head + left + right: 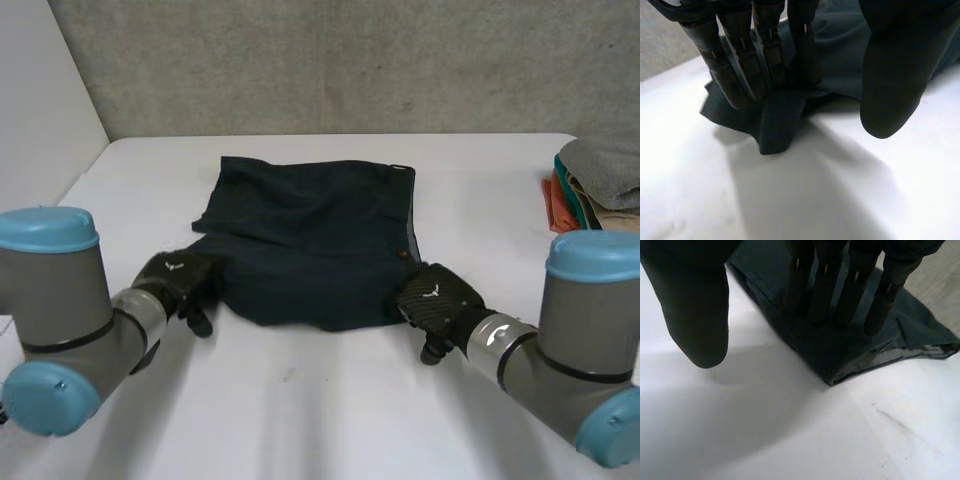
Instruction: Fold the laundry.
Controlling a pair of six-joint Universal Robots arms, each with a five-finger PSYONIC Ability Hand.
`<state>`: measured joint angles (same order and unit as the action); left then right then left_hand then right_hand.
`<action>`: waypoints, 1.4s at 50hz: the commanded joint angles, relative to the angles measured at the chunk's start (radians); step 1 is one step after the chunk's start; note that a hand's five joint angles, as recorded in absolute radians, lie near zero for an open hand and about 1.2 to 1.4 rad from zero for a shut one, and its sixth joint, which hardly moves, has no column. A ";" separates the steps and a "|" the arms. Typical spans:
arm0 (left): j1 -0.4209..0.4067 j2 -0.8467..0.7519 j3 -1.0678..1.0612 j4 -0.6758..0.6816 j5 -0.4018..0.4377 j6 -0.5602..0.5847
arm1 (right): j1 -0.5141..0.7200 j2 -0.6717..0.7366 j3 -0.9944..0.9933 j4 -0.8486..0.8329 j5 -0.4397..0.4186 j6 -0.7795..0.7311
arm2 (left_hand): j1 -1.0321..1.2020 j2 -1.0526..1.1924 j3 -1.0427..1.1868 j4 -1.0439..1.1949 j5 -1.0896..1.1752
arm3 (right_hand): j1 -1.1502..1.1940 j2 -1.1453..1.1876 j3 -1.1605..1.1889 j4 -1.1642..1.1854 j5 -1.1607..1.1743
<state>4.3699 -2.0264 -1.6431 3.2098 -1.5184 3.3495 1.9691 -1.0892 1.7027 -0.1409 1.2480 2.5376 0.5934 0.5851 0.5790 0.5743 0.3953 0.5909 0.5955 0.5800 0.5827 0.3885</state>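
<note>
Navy shorts lie on the counter, left hand and right hand at the near corners, likely readying a fold. Left wrist view: straight fingers pin the cloth, thumb apart. Right wrist view: fingers likewise flat, thumb clear.

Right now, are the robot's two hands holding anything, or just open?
Left hand: open, straight fingers pressing a near corner of the dark garment, thumb apart.
Right hand: open, straight fingers on its other near corner, thumb apart.
</note>
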 commanded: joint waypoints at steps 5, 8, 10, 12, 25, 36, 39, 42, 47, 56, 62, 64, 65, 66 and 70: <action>0.002 -0.104 0.132 0.088 -0.026 0.065 | 0.040 0.074 -0.037 -0.252 0.096 0.043 | 0.011 0.019 0.025 0.030 0.034 | -0.055 -0.060 -0.044 -0.047 -0.027; -0.003 -0.139 0.175 0.096 -0.028 0.088 | 0.057 0.097 -0.060 -0.276 0.117 0.035 | 0.002 0.010 0.016 0.021 0.025 | -0.055 -0.060 -0.044 -0.047 -0.027; -0.004 -0.159 0.198 0.096 -0.023 0.099 | 0.065 0.112 -0.077 -0.282 0.123 0.032 | -0.025 -0.016 -0.010 -0.005 -0.001 | -0.052 -0.057 -0.041 -0.044 -0.024; -0.007 -0.189 0.235 0.097 -0.028 0.117 | 0.074 0.137 -0.098 -0.290 0.136 0.027 | -0.089 -0.081 -0.075 -0.070 -0.066 | -0.052 -0.057 -0.041 -0.044 -0.024; -0.015 -0.331 0.401 0.082 -0.025 0.183 | 0.103 0.264 -0.218 -0.319 0.180 -0.039 | -0.101 -0.093 -0.087 -0.082 -0.078 | 0.030 0.025 0.041 0.038 0.058; -0.018 -0.307 0.395 0.105 -0.014 0.185 | 0.109 0.289 -0.268 -0.417 0.212 -0.051 | 0.803 0.811 0.817 0.822 0.826 | 0.760 0.755 0.771 0.768 0.788; -0.026 -0.243 0.350 0.104 -0.020 0.186 | 0.105 0.272 -0.271 -0.410 0.214 -0.048 | 0.803 0.811 0.817 0.822 0.826 | 0.805 0.801 0.816 0.814 0.833; -0.027 -0.157 0.292 0.099 -0.017 0.185 | 0.099 0.238 -0.265 -0.376 0.211 -0.043 | 0.803 0.811 0.817 0.822 0.826 | 0.805 0.801 0.816 0.814 0.833; -0.027 -0.019 0.186 0.068 -0.009 0.192 | 0.082 0.183 -0.264 -0.221 0.205 -0.049 | 0.803 0.811 0.817 0.822 0.826 | 0.805 0.801 0.816 0.814 0.833; -0.024 0.238 -0.016 -0.261 0.050 0.318 | 0.008 -0.012 -0.201 0.318 0.150 -0.178 | 0.803 0.811 0.817 0.822 0.826 | 0.805 0.801 0.816 0.814 0.833; -0.042 0.379 -0.144 -0.614 0.080 0.444 | -0.074 -0.199 -0.072 0.680 0.068 -0.354 | 0.803 0.811 0.817 0.822 0.826 | 0.805 0.801 0.816 0.814 0.833; -0.055 0.402 -0.153 -0.685 0.087 0.462 | -0.091 -0.233 -0.040 0.736 0.042 -0.413 | 0.803 0.811 0.817 0.822 0.826 | 0.805 0.801 0.816 0.814 0.833; -0.065 0.419 -0.149 -0.721 0.098 0.472 | -0.101 -0.244 -0.028 0.760 0.027 -0.442 | 0.803 0.811 0.817 0.822 0.826 | 0.805 0.801 0.816 0.814 0.833; -0.072 0.423 -0.142 -0.723 0.102 0.472 | -0.114 -0.260 -0.011 0.790 -0.011 -0.503 | 0.803 0.811 0.817 0.822 0.826 | 0.805 0.801 0.816 0.814 0.833; -0.102 0.416 -0.093 -0.694 0.100 0.456 | -0.119 -0.259 -0.026 0.781 -0.045 -0.513 | 0.803 0.811 0.817 0.822 0.826 | 0.805 0.801 0.816 0.814 0.833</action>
<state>4.3080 -1.6195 -1.7828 2.5405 -1.4240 3.8062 1.8730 -1.3216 1.6603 0.5971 1.2704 2.1030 1.1432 1.1933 1.1893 1.1991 1.0067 1.0880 1.1751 1.1843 1.1955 0.9973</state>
